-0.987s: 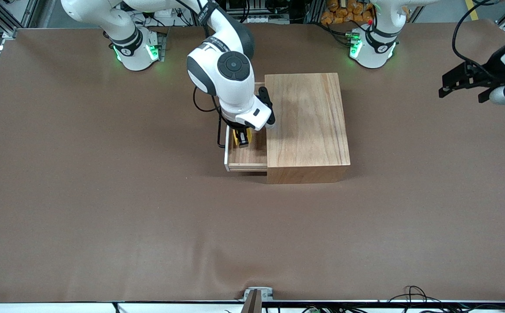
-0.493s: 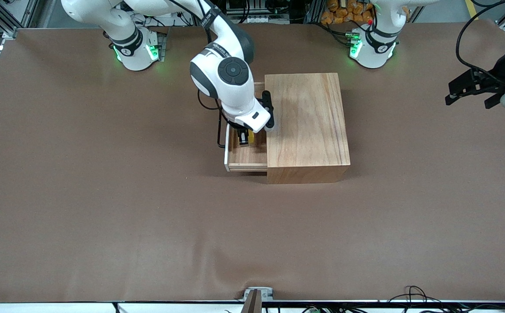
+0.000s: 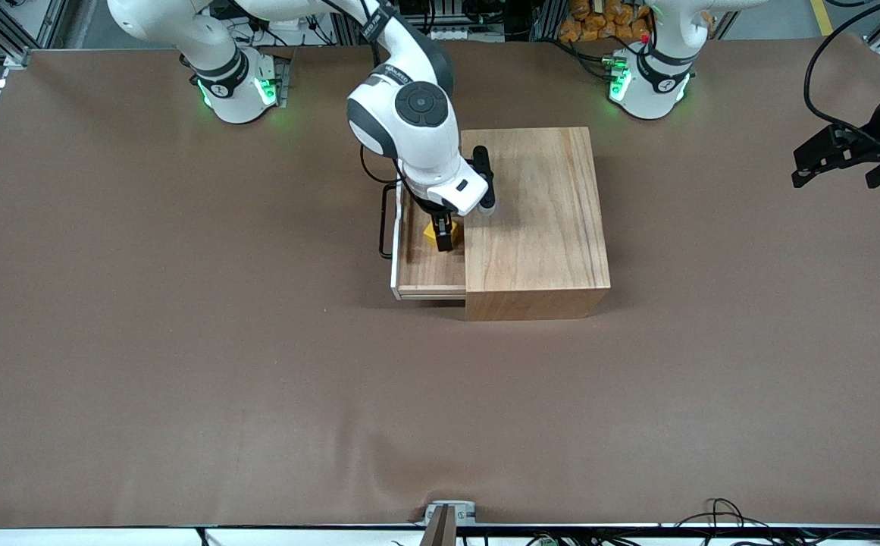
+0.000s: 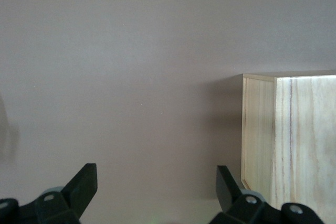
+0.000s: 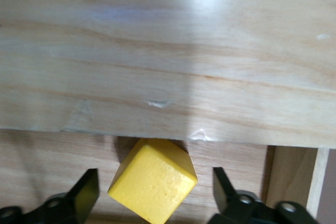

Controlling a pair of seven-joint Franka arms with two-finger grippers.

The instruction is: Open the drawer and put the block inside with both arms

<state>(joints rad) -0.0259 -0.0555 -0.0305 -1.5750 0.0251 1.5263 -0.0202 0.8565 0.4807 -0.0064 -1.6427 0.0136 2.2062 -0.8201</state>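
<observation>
— Right gripper (image 3: 444,236): where is it, and what are its fingers doing?

— It hangs over the pulled-out drawer (image 3: 428,265), just beside the wooden box (image 3: 534,220). The right wrist view shows its two black fingers (image 5: 84,195) spread apart, with the yellow block (image 5: 153,185) between them and a gap on each side, so nothing is gripped.

— So where is the block, taking the box as the landmark?

— It lies on the drawer's wooden floor, close against the box's face, a corner turned toward the camera. In the front view a bit of yellow shows under the gripper, in the part of the drawer next to the box.

— And the drawer itself?

— It stands out of the box on the side toward the right arm's end of the table, its white front edge and thin black wire handle (image 3: 385,224) outermost.

— What about the left gripper (image 3: 837,157)?

— That arm waits, well apart from the box, over the table (image 3: 182,341) at the left arm's end. Its wrist view shows the fingers (image 4: 84,184) wide apart with only brown tabletop between them, and one corner of the box off to the side.
</observation>
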